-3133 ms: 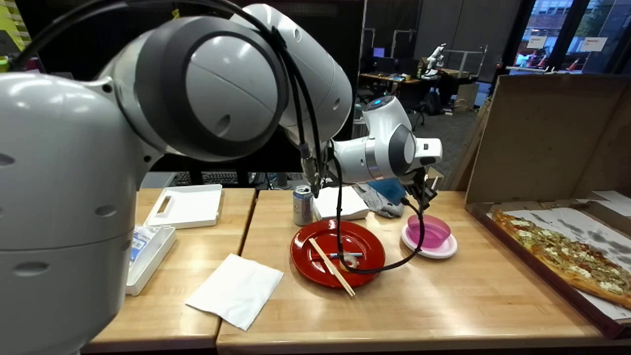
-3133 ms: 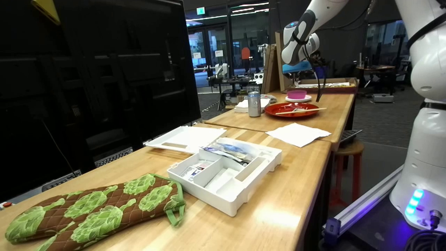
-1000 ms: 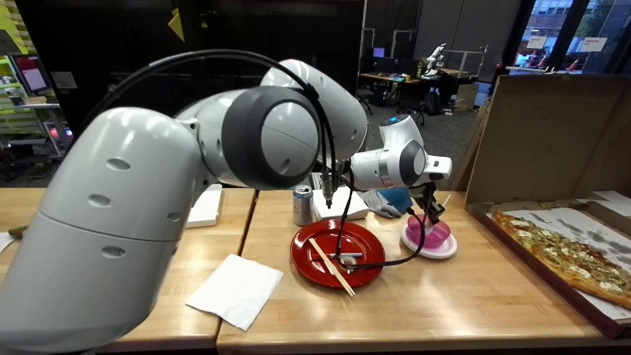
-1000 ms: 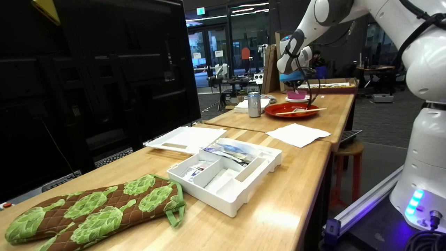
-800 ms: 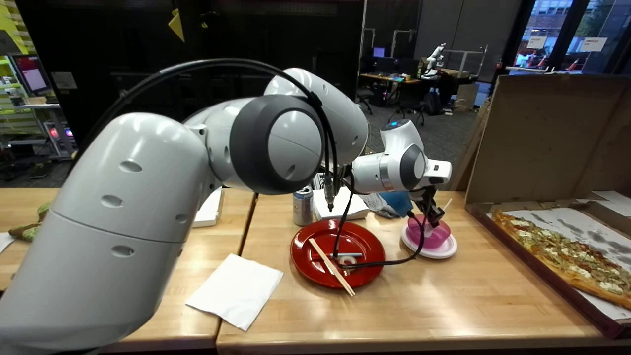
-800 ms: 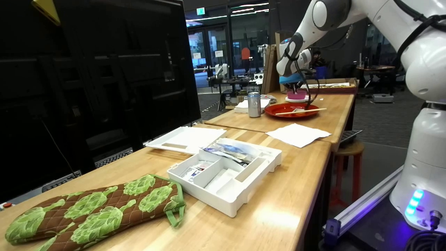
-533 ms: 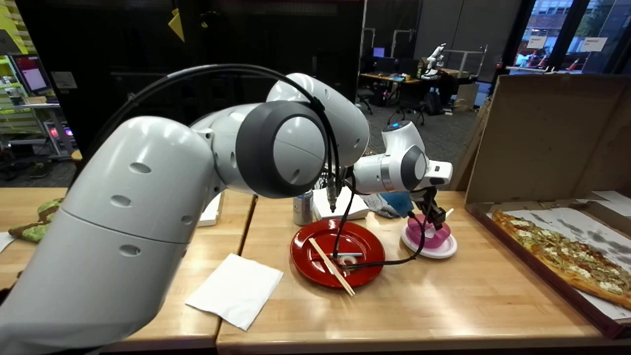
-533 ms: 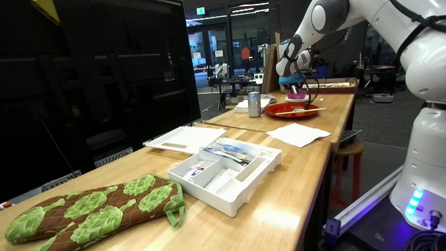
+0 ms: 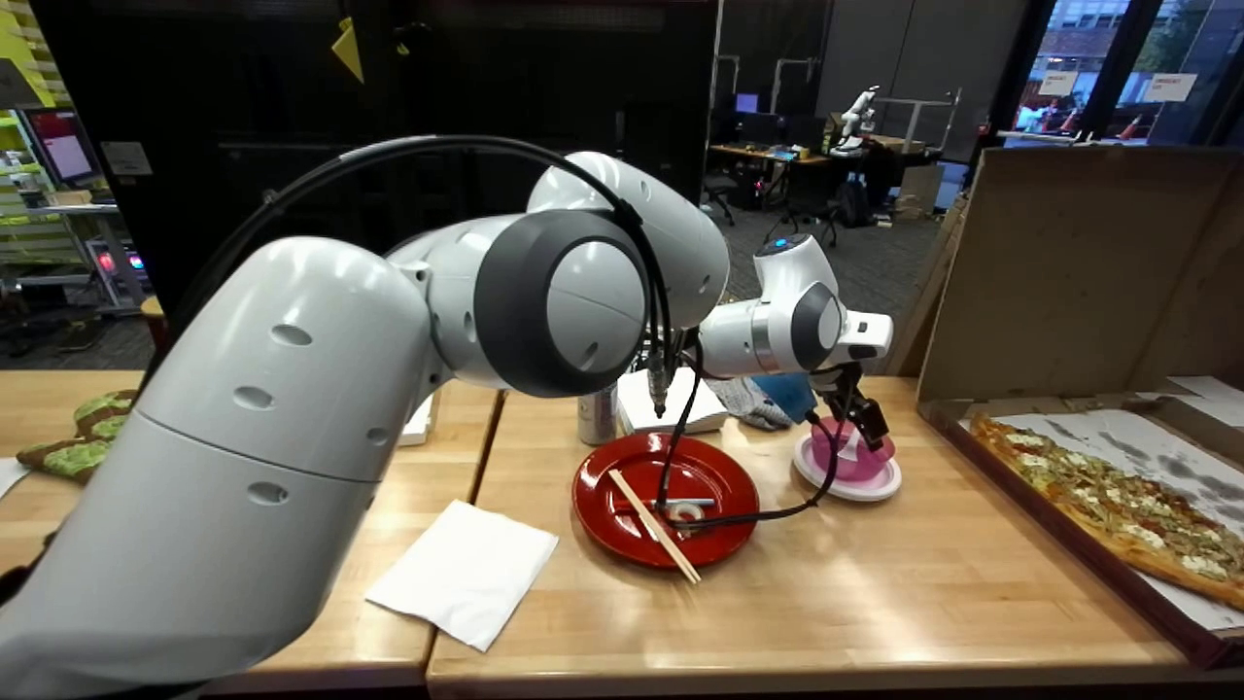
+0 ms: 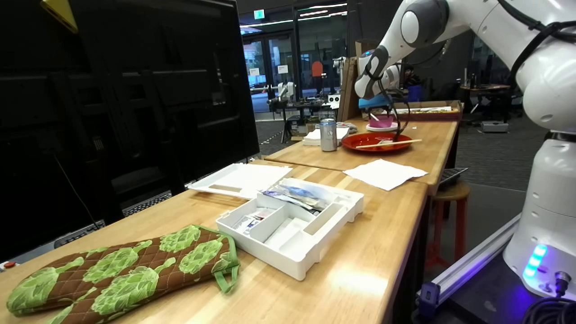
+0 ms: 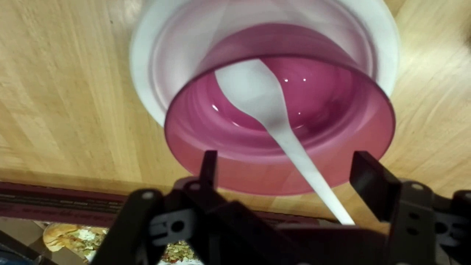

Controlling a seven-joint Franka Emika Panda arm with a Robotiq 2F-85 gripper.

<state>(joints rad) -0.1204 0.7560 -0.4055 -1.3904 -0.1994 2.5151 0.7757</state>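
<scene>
In the wrist view the hand (image 11: 289, 171) stands wide by the bowl (image 11: 320, 95), which is on a white plate (image 11: 141, 70); a spoon (image 11: 254, 88) rests in it, handle pointing toward the hand. In an exterior view chopsticks (image 9: 654, 527) cross a red plate (image 9: 734, 476) on the table (image 9: 826, 603); pizza (image 9: 1118, 506) lies in a box (image 9: 1088, 282). In an exterior view, a mitt (image 10: 130, 274) lies just beside a tray (image 10: 261, 252).

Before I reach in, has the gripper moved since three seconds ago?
Yes. In an exterior view, the gripper has come down and closer to the open pizza box, which stayed put.
</scene>
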